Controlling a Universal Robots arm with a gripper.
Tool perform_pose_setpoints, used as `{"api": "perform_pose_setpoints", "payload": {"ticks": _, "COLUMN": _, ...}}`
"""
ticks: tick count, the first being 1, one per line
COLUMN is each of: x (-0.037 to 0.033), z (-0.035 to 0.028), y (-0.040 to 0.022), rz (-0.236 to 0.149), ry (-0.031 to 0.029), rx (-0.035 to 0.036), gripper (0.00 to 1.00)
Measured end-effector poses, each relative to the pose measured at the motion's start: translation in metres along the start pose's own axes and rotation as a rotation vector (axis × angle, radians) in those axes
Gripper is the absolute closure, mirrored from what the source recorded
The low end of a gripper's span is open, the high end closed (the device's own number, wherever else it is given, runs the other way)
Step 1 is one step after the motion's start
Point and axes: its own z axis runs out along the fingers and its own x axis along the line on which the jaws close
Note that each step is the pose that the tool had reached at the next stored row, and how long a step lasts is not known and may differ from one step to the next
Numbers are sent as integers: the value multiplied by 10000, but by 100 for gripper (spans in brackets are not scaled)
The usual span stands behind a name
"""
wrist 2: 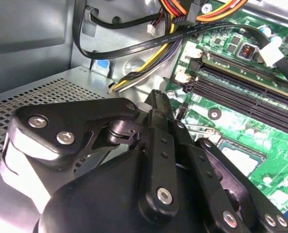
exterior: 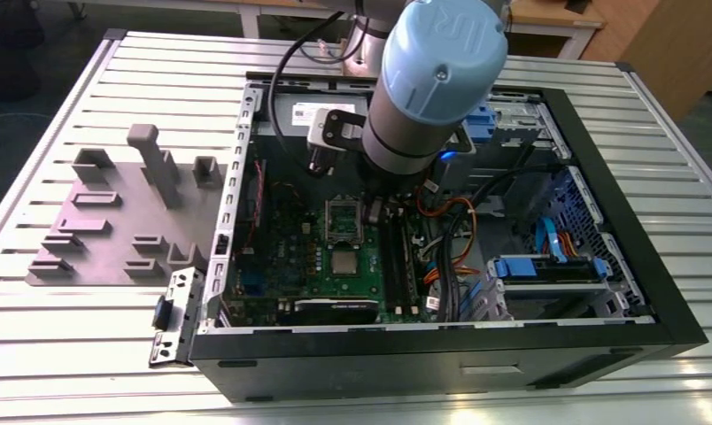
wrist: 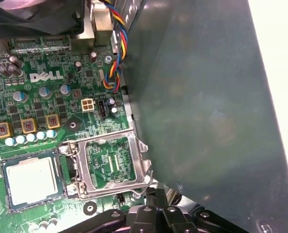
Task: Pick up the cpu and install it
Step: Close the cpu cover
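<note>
Jaws seem pressed together with nothing between them, though the gripper (wrist 2: 156, 97) is seen only from behind in the second wrist view. It hangs inside the open computer case (exterior: 451, 354), above the green board (exterior: 295, 241).

In the first wrist view the cpu (wrist: 30, 179) is a small flat square with a silvery-grey metal top and a darker rim. It lies flat in its seat on the board, apart from the gripper. Just beside it the metal socket frame (wrist: 110, 162) is folded open, and board shows through its window.

In the exterior view the cpu (exterior: 345, 263) sits just nearer than the frame (exterior: 343, 221), under the arm (exterior: 433, 80).
</note>
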Motion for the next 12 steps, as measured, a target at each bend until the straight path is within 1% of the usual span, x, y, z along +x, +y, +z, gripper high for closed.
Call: {"api": "perform_pose_setpoints", "payload": {"ticks": 12, "x": -17, "z": -68, "y": 35, "rz": 1, "ry": 1, "rx": 0, "gripper": 89}}
